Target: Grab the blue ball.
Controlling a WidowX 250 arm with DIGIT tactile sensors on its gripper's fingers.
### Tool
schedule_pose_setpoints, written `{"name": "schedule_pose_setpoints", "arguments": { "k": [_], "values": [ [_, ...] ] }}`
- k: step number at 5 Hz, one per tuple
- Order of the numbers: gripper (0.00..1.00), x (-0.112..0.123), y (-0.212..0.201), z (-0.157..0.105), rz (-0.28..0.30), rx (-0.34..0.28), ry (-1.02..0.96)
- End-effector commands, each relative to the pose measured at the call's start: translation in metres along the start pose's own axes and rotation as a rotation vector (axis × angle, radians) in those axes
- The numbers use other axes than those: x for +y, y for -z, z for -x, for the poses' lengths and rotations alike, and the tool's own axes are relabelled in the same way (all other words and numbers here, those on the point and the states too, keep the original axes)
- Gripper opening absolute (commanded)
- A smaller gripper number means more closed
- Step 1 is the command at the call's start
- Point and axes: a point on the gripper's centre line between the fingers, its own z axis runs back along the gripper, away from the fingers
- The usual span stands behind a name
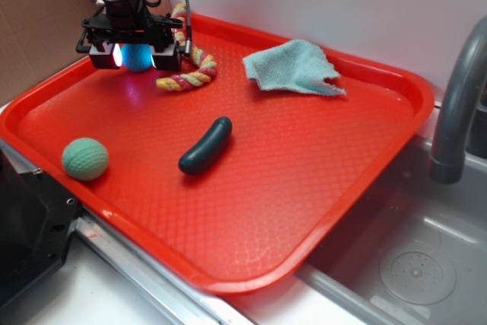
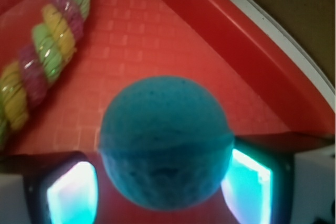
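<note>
**Blue ball sits between the fingers at the tray's far left corner**

From where I stand, the far left corner of the big red plastic tray [image 1: 319, 211] is where the action is. The black robot gripper [image 1: 137, 56] hangs there, and the small bright blue dimpled ball [image 1: 138, 58] shows between its two fingers [image 1: 105, 55], whose inner pads glow a pale cyan. In the wrist view the blue ball [image 2: 167, 142] fills the space between both lit pads, one on either side of it. The fingers are closed around the ball, though the blur in that close view keeps me from swearing that both pads press firmly on it. Whether the ball rests on the tray or is just off it, I cannot tell.

Nearer the front left edge lies a pale green dimpled ball [image 1: 84, 159], well apart from the gripper. Just right of the gripper is a twisted rope toy in yellow, pink and green [image 1: 190, 70], curving along the tray's back rim; the wrist view catches it at upper left [image 2: 42, 51]. Toward the middle of the tray a dark teal, sausage-shaped rubber piece [image 1: 205, 146] lies at a slant. Further right, by the back rim, sits a crumpled light blue cloth [image 1: 293, 68]. Beyond the tray's right edge stands a grey curved faucet [image 1: 456, 104] over a steel sink [image 1: 411, 264].
</note>
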Motion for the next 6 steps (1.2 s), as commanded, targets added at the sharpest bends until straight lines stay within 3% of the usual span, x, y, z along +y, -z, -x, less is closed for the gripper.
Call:
{"name": "schedule_pose_setpoints", "arguments": {
  "k": [1,2,4,6],
  "values": [
    [0.0,0.007,-0.006,-0.011,-0.007,-0.039,-0.026],
    [0.0,0.006,-0.008,-0.009,0.002,-0.037,-0.033],
    [0.0,-0.01,-0.043,0.005,0.047,0.041,0.094],
    [0.0,-0.029,-0.118,0.054,0.176,0.244,0.284]
  ]
}}
